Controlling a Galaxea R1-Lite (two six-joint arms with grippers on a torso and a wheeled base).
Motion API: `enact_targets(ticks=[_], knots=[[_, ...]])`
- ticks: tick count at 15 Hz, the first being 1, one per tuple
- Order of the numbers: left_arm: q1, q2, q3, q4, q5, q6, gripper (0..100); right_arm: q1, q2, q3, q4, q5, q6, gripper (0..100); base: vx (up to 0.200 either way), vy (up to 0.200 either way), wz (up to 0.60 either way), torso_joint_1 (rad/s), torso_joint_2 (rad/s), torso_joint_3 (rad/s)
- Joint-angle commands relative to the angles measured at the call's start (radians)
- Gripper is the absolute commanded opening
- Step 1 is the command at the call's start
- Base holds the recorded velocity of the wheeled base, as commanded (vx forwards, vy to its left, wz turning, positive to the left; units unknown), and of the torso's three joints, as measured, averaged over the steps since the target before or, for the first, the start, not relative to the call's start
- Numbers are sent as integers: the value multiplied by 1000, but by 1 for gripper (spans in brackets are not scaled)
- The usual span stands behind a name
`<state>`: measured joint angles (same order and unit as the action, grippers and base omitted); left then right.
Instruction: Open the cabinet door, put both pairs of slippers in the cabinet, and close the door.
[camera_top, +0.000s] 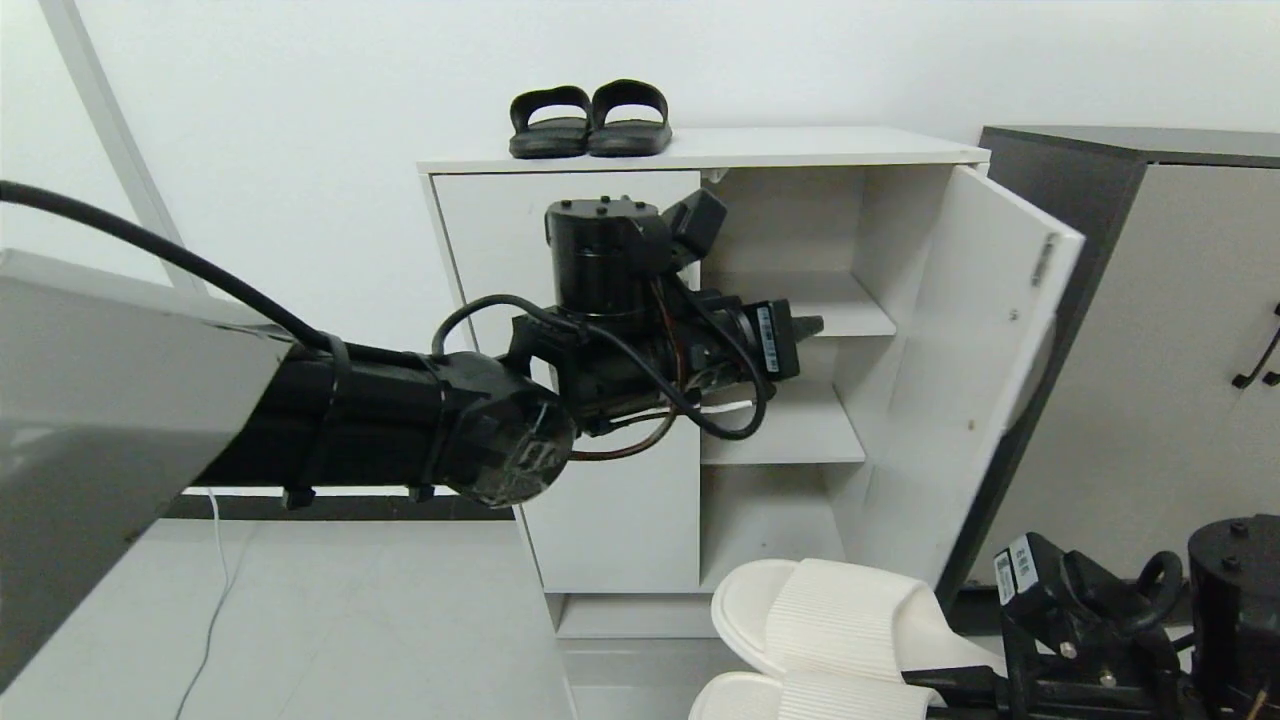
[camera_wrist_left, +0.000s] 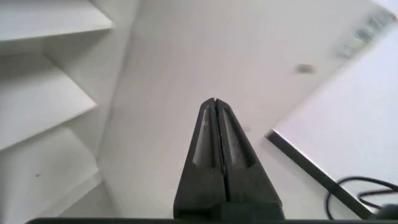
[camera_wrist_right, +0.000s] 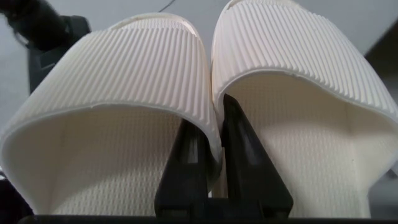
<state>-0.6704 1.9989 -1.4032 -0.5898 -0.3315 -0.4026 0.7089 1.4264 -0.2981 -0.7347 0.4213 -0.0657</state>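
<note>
Loading the white slippers (camera_top: 830, 615) is the step in hand: the cabinet door (camera_top: 965, 380) stands open, and the right hand (camera_wrist_right: 213, 118), low before it, must lift them onto a shelf (camera_top: 790, 425). Its wrist view reveals the grip, pinching both inner straps. The left hand (camera_wrist_left: 215, 112) is closed, empty; black slippers (camera_top: 590, 120) sit atop the cabinet (camera_top: 820, 145).

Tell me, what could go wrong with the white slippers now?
The right end effector pinches only the inner strap edges of the white slippers, so one could slip out. The left arm, with the left end effector shut, hangs across the open cabinet, so the slippers might bump it on the way to a shelf.
</note>
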Motion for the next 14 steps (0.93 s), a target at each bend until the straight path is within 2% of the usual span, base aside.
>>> enact_targets(ticks=[1,4,6,7,8,10,12,13,14], knots=[[58,-6,4,-10,0,-2,0,1,-1,0,0,1,-2,0,0,0,0,0,0,0],[101,-63,49,-19,-1,-25,0,1,0,0,0,1,-2,0,0,0,0,0,0,0],[123,-101,95,-47,-1,-27,0,1,0,0,0,1,0,0,0,0,0,0,0,0],[152,-172,176,-77,-1,-30,0,0,2,0,0,1,-2,0,0,0,0,0,0,0],[164,-204,207,-82,-1,-30,0,0,3,0,0,1,-2,0,0,0,0,0,0,0],[238,-408,392,-84,-1,-30,0,-2,6,0,0,-1,-2,0,0,0,0,0,0,0],[301,-562,523,-77,-3,-32,0,-2,5,0,-2,-1,-2,0,0,0,0,0,0,0],[388,-738,667,-62,-4,-30,0,-2,3,0,-2,-1,-2,0,0,0,0,0,0,0],[442,-847,741,-36,-4,-30,0,-2,3,0,-2,-1,-2,0,0,0,0,0,0,0]])
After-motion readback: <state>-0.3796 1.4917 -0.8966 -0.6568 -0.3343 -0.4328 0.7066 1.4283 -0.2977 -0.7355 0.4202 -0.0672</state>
